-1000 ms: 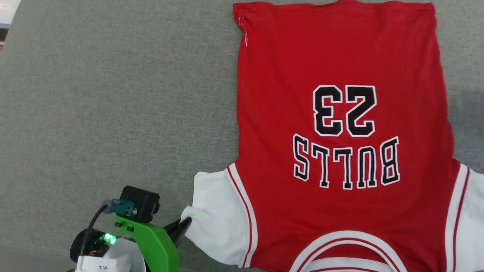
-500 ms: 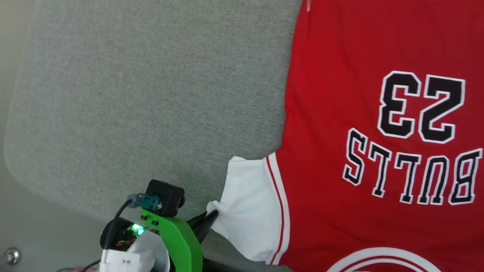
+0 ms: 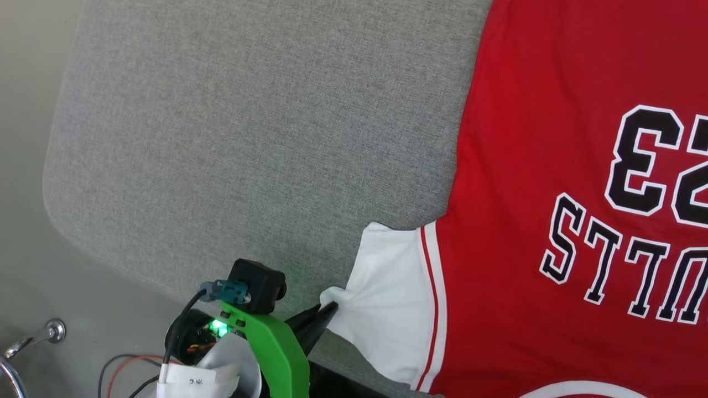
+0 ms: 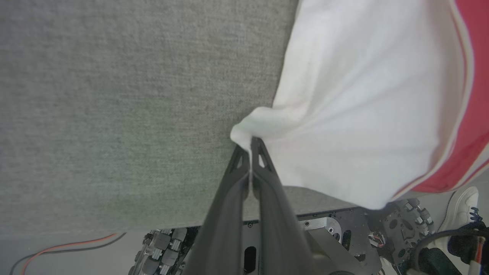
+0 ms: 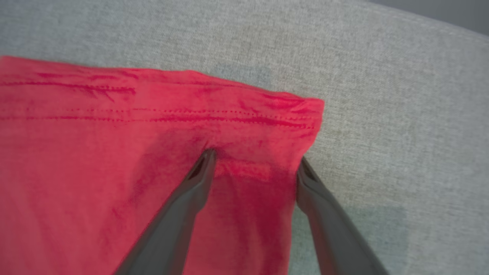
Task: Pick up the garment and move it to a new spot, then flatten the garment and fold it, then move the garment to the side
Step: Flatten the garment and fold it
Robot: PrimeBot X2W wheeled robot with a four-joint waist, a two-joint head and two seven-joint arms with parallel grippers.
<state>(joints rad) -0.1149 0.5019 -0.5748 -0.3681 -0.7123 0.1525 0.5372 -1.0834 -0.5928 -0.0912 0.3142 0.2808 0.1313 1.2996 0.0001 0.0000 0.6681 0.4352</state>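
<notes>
Head view: low at the frame's bottom, left gripper [image 3: 331,307] angled up and right, pinched tight on the corner of the white sleeve [image 3: 392,298]. Garment [image 3: 525,166] flat, print up, on grey pad [image 3: 249,138]. Right wrist view: right gripper [image 5: 255,158] spread wide, holding nothing, straddling the red hem corner.

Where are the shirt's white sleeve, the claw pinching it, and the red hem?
white sleeve [image 3: 387,298]: head view, middle of its cloth.
left gripper [image 4: 251,147]: left wrist view, fingertips pinching the sleeve's edge.
red hem [image 5: 305,110]: right wrist view, stitched corner.
</notes>
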